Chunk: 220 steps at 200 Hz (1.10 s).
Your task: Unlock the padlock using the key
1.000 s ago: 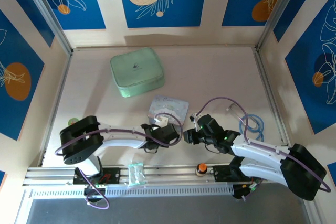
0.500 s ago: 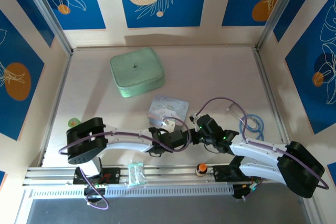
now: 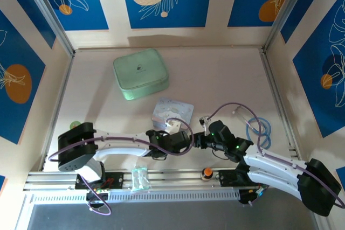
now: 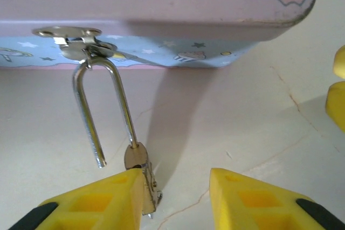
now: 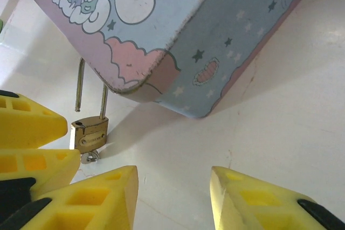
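Top external view: left arm (image 3: 121, 143) and right arm (image 3: 269, 161) lie low over the worktop (image 3: 226, 84), forearms converging just in front of the cartoon tin (image 3: 172, 112). Left jaws: released, gap empty. Right jaws: released, nothing between them. The padlock (image 4: 136, 156) is hooked through the tin's hasp (image 4: 70, 33), with one shackle leg free of the body. One left finger (image 4: 91, 203) covers part of the body; contact cannot be confirmed. The key (image 5: 90, 157) sits under the body, mostly hidden.
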Motion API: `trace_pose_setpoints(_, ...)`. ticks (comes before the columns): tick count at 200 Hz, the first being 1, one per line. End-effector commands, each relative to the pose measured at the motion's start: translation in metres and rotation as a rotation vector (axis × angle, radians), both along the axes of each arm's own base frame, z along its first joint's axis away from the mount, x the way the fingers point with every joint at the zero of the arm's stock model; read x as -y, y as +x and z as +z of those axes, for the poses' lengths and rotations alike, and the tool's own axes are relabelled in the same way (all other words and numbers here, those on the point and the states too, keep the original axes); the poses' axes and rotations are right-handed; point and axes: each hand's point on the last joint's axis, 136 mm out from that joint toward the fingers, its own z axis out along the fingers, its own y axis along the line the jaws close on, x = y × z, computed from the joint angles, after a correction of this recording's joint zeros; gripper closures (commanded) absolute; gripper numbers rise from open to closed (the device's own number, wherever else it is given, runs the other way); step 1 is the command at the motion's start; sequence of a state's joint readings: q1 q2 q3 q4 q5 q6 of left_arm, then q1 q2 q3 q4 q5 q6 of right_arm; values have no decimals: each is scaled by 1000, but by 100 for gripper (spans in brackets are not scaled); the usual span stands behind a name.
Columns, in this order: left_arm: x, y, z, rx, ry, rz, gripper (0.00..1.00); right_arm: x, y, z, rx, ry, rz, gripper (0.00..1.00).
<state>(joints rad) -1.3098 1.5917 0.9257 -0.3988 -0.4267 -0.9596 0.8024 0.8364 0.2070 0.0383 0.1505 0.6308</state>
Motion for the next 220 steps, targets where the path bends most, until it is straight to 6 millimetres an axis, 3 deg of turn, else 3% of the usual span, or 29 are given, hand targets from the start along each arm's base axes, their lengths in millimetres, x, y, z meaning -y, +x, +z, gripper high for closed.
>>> trace_pose_setpoints(1, 3, -7, -6, -26, -14, -19, 62, 5, -5, -5, -30, 1, -14, 60)
trace_pose_setpoints(39, 8, -7, 5, -12, -76, -27, 61, 7, -6, -3, -30, 12, -24, 60)
trace_pose_setpoints(73, -2, 1, 32, 68, -114, -22, 53, 7, -7, -6, -37, 10, -25, 60)
trace_pose_setpoints(90, -9, 2, 36, 81, -122, -16, 52, 8, -9, -8, -43, 9, -25, 60)
trace_pose_setpoints(116, -23, 4, 21, 38, -108, 24, 53, 9, -11, -12, -55, 7, -27, 61)
trace_pose_setpoints(220, 6, -3, -18, -73, -155, -23, 57, 4, -12, -9, -53, 10, -11, 61)
